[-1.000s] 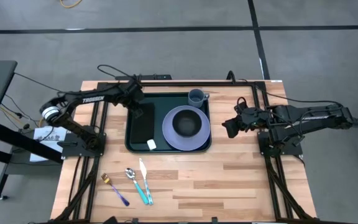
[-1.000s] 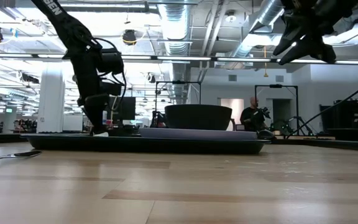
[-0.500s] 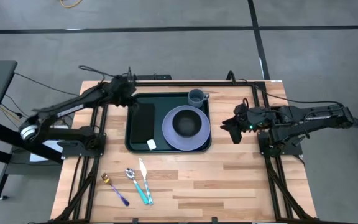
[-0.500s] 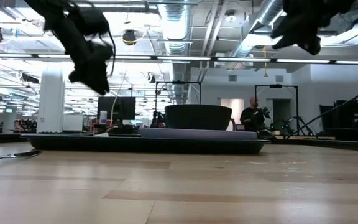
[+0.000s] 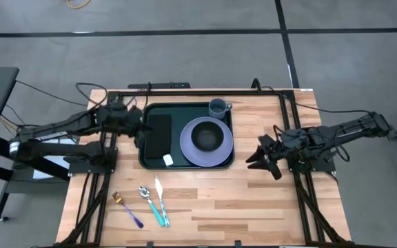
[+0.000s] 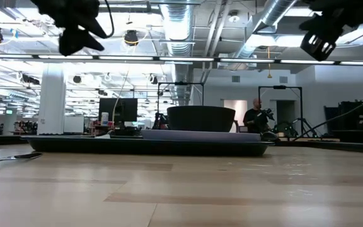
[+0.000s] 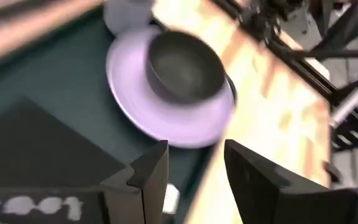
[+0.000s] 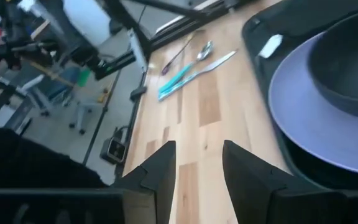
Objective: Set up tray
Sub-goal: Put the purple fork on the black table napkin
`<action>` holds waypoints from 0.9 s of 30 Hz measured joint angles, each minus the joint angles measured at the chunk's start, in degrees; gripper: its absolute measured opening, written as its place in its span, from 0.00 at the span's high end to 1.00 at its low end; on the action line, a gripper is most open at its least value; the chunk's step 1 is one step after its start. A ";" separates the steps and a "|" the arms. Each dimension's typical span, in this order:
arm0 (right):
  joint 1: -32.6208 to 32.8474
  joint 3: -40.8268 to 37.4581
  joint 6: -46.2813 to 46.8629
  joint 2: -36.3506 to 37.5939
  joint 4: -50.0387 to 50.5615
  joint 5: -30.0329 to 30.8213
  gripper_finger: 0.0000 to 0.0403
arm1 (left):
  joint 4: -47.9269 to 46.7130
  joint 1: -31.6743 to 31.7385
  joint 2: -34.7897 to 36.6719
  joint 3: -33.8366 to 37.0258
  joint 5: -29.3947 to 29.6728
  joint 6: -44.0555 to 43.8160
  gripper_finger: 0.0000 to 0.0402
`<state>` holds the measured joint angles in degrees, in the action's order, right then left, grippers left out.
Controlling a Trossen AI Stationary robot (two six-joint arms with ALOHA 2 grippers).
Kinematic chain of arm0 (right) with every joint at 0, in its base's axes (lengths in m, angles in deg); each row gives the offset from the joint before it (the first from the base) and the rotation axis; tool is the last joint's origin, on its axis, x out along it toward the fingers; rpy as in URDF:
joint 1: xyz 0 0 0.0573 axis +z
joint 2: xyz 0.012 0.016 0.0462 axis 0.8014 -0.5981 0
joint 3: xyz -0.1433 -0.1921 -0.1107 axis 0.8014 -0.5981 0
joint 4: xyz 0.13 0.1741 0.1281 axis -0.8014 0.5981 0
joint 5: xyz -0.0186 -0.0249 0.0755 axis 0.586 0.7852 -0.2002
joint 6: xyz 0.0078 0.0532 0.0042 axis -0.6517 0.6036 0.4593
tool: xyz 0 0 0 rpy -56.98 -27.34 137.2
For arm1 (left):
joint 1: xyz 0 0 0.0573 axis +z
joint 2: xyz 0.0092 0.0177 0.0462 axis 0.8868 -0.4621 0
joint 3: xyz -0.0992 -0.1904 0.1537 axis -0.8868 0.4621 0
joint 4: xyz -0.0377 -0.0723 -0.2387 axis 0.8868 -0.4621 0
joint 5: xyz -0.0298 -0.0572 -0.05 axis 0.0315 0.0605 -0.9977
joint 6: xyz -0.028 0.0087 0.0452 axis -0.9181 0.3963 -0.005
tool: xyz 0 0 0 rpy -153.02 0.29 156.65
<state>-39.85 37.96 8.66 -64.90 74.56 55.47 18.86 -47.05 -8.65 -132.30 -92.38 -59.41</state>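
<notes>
The dark green tray (image 5: 181, 114) lies on the table's far middle and shows edge-on in the low view (image 6: 144, 146). On it lie a black napkin (image 5: 158, 134), a purple plate (image 5: 188, 146) carrying a dark bowl (image 5: 205, 136), a blue-grey cup (image 5: 218, 107) and a small white piece (image 5: 168, 160). My left gripper (image 5: 138, 128) hangs open above the tray's left rim, near the napkin (image 7: 36, 143); its own view (image 7: 194, 168) looks down on plate (image 7: 135, 106) and bowl (image 7: 185, 65). My right gripper (image 5: 260, 157) is open, in the air right of the tray (image 8: 199, 165).
A fork (image 5: 126, 209), a spoon (image 5: 145, 193) and a teal-handled knife (image 5: 160, 200) lie on the near left of the table, also in the right wrist view (image 8: 191, 65). Bare wood spreads across the near right. A person (image 6: 255, 118) is in the room beyond.
My left gripper has risen from the tray's left part beside the napkin and swung toward the table's near side. My right gripper has moved toward the near edge. The things on the tray have stayed in place.
</notes>
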 joint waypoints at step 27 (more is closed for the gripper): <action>5.11 -0.02 0.66 0.00 8.47 0.20 0.70 | -7.24 -62.54 -24.62 -4.62 15.55 -107.21 0.64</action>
<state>-34.74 37.94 9.32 -64.90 83.03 55.67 11.62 -109.59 -33.27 -136.92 -76.83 -166.62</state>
